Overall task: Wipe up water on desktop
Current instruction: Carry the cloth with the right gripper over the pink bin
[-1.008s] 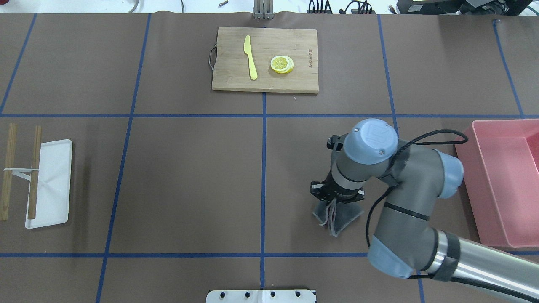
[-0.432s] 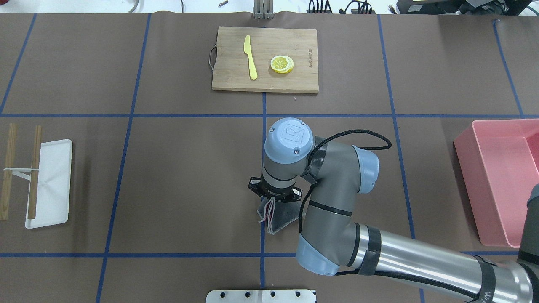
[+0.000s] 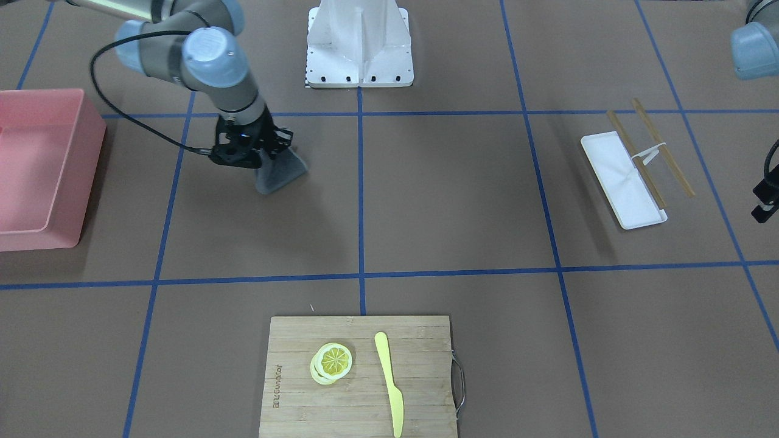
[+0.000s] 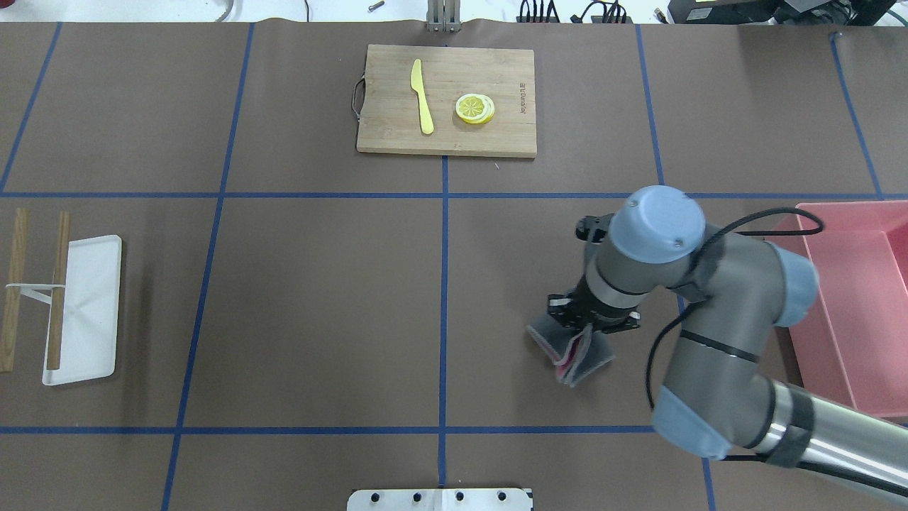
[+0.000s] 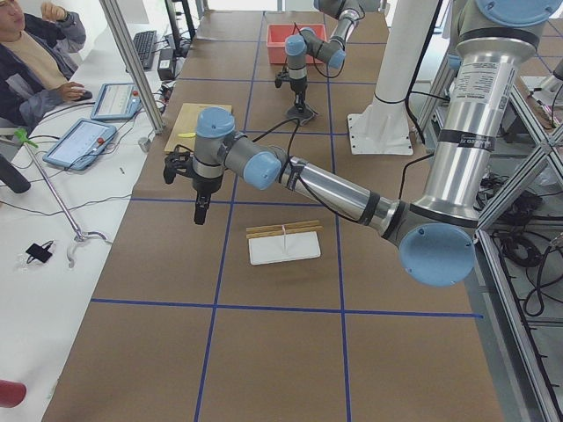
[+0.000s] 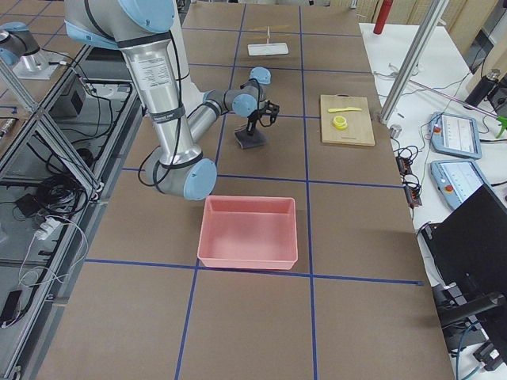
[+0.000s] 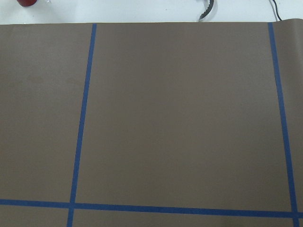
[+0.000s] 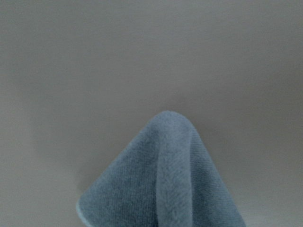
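Note:
The desktop (image 4: 319, 298) is a brown surface with a grid of blue tape lines. No water shows on it. My right gripper (image 4: 592, 323) is shut on a folded grey-blue cloth (image 4: 571, 349) and presses it on the desktop right of the centre line. The cloth also shows in the front view (image 3: 281, 172) and fills the lower part of the right wrist view (image 8: 165, 189). My left gripper (image 5: 201, 209) hangs above bare desktop near the far left end. I cannot tell whether it is open or shut.
A bamboo cutting board (image 4: 397, 135) with a yellow knife (image 4: 422, 96) and lemon slices (image 4: 474, 108) lies at the far centre. A pink bin (image 4: 851, 206) stands at the right edge. A white tray (image 4: 92, 270) with wooden sticks (image 4: 57, 291) lies at the left.
My right arm swept the cloth left to the centre tape line, then back right to about where it started. Nothing else moved.

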Controlling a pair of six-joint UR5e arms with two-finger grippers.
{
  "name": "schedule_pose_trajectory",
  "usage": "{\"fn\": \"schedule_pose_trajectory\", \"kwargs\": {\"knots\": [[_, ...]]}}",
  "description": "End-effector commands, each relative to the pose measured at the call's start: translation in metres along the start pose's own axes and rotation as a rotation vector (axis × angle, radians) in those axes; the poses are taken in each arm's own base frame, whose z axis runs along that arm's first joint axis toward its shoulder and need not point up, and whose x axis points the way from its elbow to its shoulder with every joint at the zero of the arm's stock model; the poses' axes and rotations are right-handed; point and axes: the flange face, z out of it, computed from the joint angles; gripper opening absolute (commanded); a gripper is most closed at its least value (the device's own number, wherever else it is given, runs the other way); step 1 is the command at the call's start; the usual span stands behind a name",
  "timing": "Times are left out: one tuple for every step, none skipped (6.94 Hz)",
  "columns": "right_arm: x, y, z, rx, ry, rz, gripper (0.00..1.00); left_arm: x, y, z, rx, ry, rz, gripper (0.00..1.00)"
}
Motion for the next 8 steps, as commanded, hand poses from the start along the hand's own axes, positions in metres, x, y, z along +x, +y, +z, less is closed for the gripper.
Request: {"fn": "schedule_pose_trajectory", "kwargs": {"knots": [[0.096, -0.013, -0.027, 0.018, 0.042, -0.063, 0.0, 0.0, -0.001, -0.004, 0.007, 0.002, -0.001, 0.97], [0.102, -0.018, -0.069, 0.047, -0.003, -0.041, 0.0, 0.0, -0.001, -0.006, 0.012, 0.003, 0.0, 0.98], [0.128, -0.019, -0.103, 0.058, 0.005, -0.039, 0.0, 0.0, -0.001, -0.005, 0.01, 0.002, 0.0, 0.98], [0.177, -0.022, -0.127, 0.07, 0.058, -0.107, 0.0, -0.001, -0.001, -0.005, 0.009, 0.001, -0.001, 0.98], [0.226, -0.032, -0.142, 0.076, 0.107, -0.169, 0.0, -0.001, -0.001, -0.005, 0.009, 0.001, -0.001, 0.98], [0.278, -0.039, -0.15, 0.072, 0.149, -0.226, 0.0, -0.001, -0.001, -0.006, 0.011, 0.001, -0.002, 0.97], [0.327, -0.039, -0.162, 0.066, 0.162, -0.259, 0.0, -0.002, -0.001, -0.007, 0.012, 0.001, -0.003, 0.98], [0.364, -0.033, -0.171, 0.045, 0.123, -0.257, 0.0, -0.002, -0.001, -0.008, 0.013, 0.003, -0.003, 0.98]]}}
